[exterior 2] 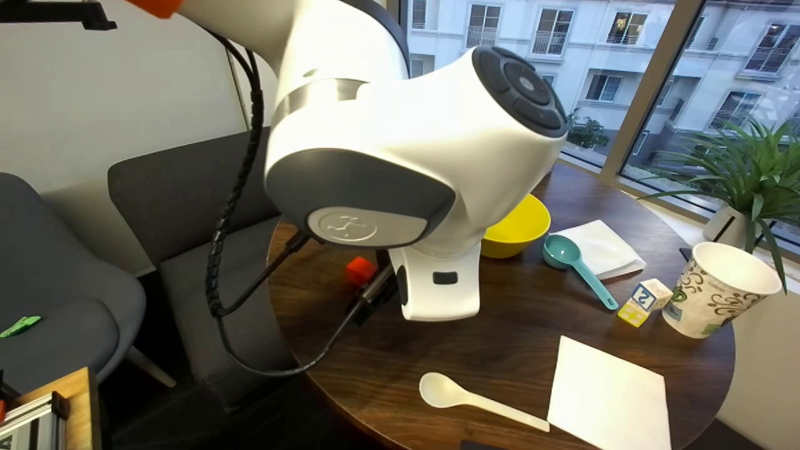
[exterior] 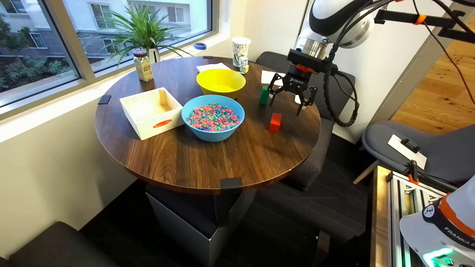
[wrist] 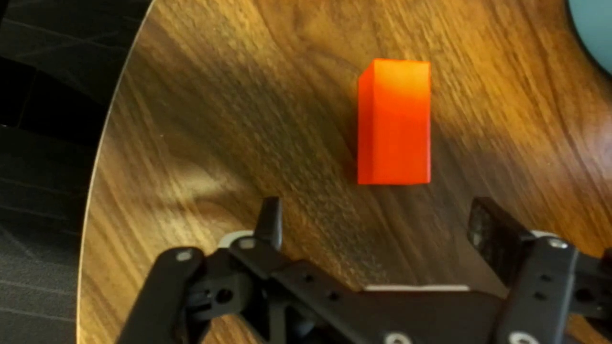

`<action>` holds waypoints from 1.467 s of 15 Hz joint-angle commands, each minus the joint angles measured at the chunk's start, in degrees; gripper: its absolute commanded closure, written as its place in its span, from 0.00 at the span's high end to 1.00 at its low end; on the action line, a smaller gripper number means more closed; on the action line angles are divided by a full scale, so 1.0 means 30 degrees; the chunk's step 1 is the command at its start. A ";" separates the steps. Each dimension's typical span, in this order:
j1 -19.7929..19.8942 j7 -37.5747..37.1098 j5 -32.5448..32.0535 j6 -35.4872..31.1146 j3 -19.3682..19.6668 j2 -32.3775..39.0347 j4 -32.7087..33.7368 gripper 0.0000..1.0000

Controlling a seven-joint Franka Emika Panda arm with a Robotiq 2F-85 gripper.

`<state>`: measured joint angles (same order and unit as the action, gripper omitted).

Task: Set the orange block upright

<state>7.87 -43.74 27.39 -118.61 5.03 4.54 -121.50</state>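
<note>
Over that round table (exterior: 193,159) the gripper (wrist: 377,219) hangs spread wide, holding nothing; the orange block (wrist: 400,124) rests on the table nearby, on its side I'd say, so grasping and uprighting both look undone

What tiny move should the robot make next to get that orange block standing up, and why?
Probably ease the gripper toward the orange block, jaws apart, until the block is between them. The wrist view shows the block lying on its side on the table, beyond the open jaws rather than between them, so closing now would likely catch nothing.
</note>
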 commanded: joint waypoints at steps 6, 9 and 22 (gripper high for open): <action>-0.0307 -0.0075 0.1476 0.1589 0.0037 0.2176 0.1868 0.96; -0.0343 -0.0090 0.1610 0.1881 0.0025 0.2484 0.2139 0.70; -0.0802 -0.0511 0.0607 0.2064 -0.0031 0.1851 0.2323 0.08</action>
<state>6.84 -43.75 30.67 -113.30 4.87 11.05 -115.29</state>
